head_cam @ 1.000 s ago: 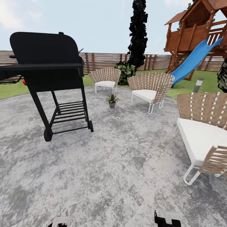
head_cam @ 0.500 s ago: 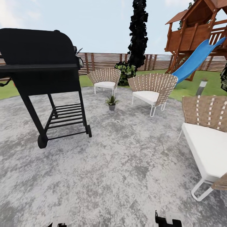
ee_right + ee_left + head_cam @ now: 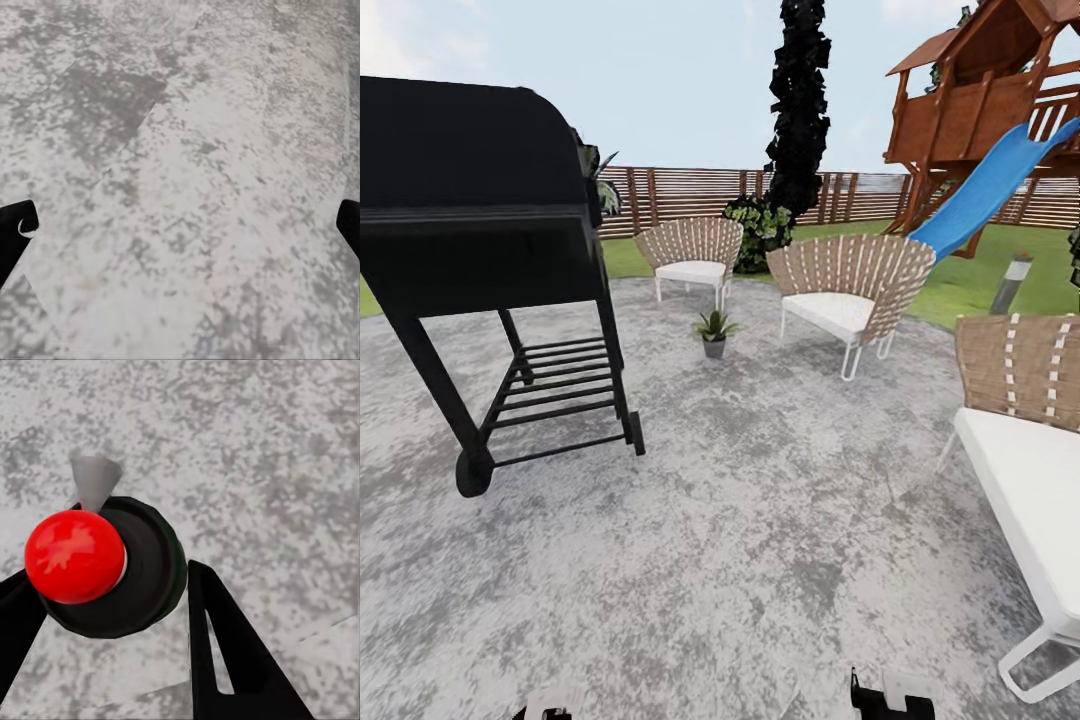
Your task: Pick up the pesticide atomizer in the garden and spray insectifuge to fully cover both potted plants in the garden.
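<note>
One potted plant (image 3: 713, 333), a small green rosette in a grey pot, stands on the speckled patio (image 3: 760, 520) between the grill and the wicker chairs, well ahead of me. In the left wrist view the pesticide atomizer (image 3: 142, 566) shows as a dark round body with a red cap and a grey cone. My left gripper (image 3: 112, 574) is shut on it, one black finger on each side. My right gripper (image 3: 184, 221) is open over bare paving, its fingertips (image 3: 16, 225) at the picture's edges. Both wrists peek in at the head view's lower edge.
A black wheeled grill (image 3: 480, 260) stands close at the left. Two wicker chairs (image 3: 850, 285) sit beyond the plant, and a wicker sofa (image 3: 1030, 440) is near on the right. Further back are a dark tall tree (image 3: 798, 100), a slat fence (image 3: 690, 190) and a playhouse with a blue slide (image 3: 980, 190).
The head camera has rolled forward: the grill and the right-hand sofa loom larger and slide outward, and the plant sits slightly lower. Both grippers keep their places in the view.
</note>
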